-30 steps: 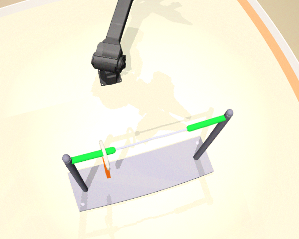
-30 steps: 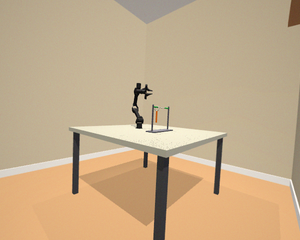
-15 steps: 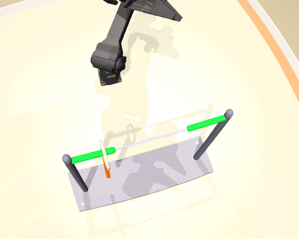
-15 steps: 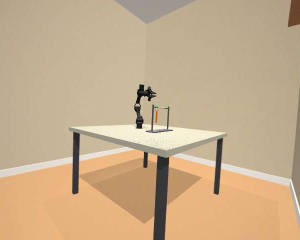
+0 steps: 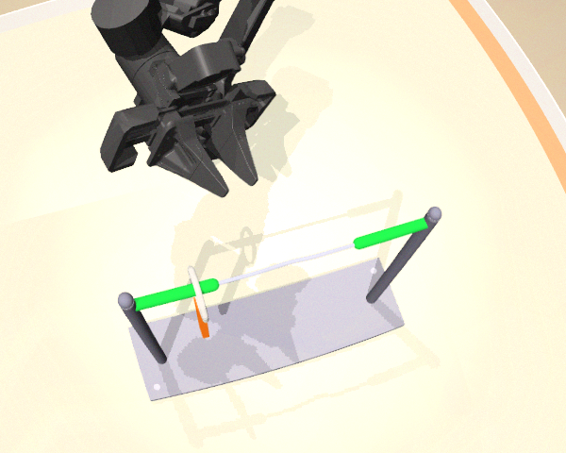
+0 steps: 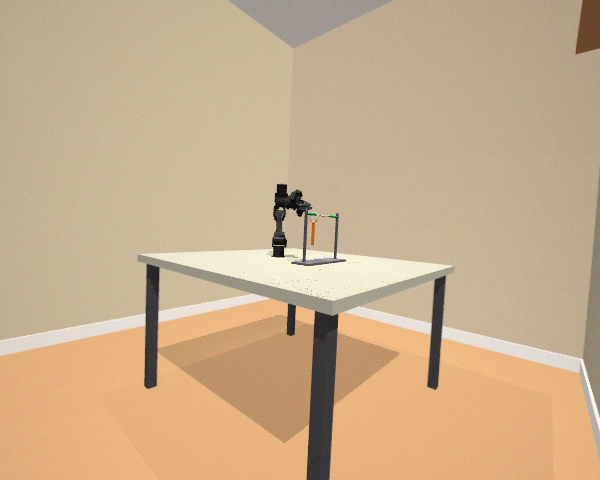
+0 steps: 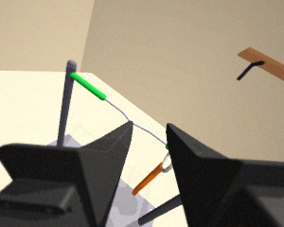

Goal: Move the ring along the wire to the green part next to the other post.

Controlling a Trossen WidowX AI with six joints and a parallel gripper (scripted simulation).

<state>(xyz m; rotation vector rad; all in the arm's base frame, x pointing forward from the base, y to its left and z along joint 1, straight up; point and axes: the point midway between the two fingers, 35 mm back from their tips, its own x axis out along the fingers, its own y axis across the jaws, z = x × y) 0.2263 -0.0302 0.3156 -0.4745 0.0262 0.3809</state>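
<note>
Top view: the dark parallel gripper [image 5: 232, 187] hangs with jaws partly open and empty, so nothing is done yet; the pale ring with a thin orange handle [image 5: 202, 322] hangs on the bright green wire sleeve [image 5: 175, 294] by the near grey post [image 5: 144, 328], below and well apart from the jaws. Exterior view: ring at the start end over the cream desk [image 6: 238, 268], grasp, slide and release all left. Wrist view: the handle shows between and beyond the jaws, untouched.
</note>
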